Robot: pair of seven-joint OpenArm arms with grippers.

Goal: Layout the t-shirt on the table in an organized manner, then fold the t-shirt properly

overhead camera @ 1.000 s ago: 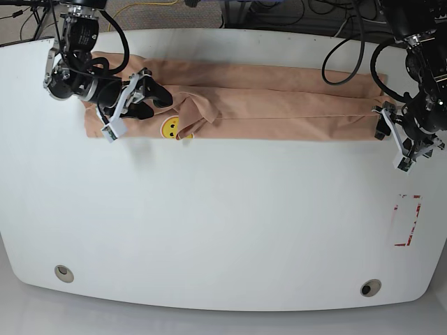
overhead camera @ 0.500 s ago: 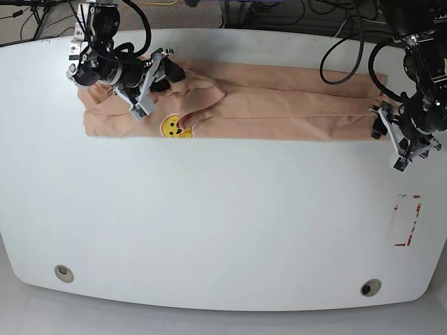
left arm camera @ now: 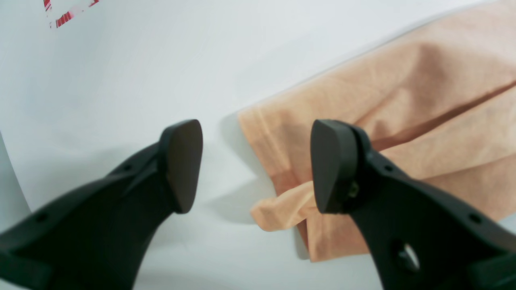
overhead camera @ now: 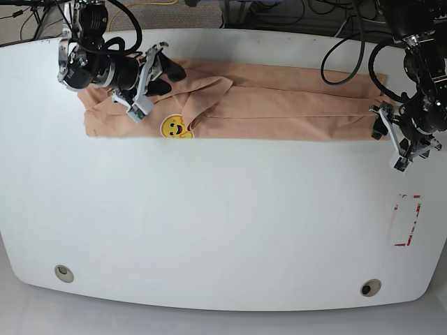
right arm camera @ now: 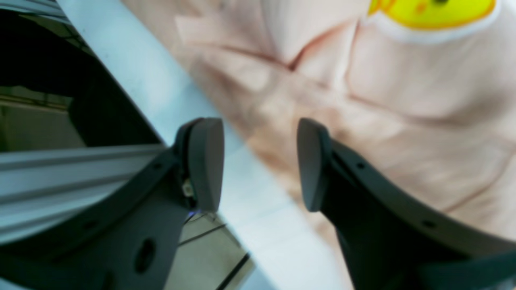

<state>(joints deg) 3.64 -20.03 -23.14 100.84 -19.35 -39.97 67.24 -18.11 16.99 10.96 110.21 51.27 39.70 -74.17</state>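
Right gripper shifted toward far table edge, half open, empty; left gripper wide, empty. T-shirt soft, limp: hem corner between left jaws best grasped.

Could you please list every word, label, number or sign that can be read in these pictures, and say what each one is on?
No readable words or numbers anywhere.
Yellow smiley face: a printed sign on the t-shirt, no lettering.
Red dashed rectangle: a mark on the table, no lettering.
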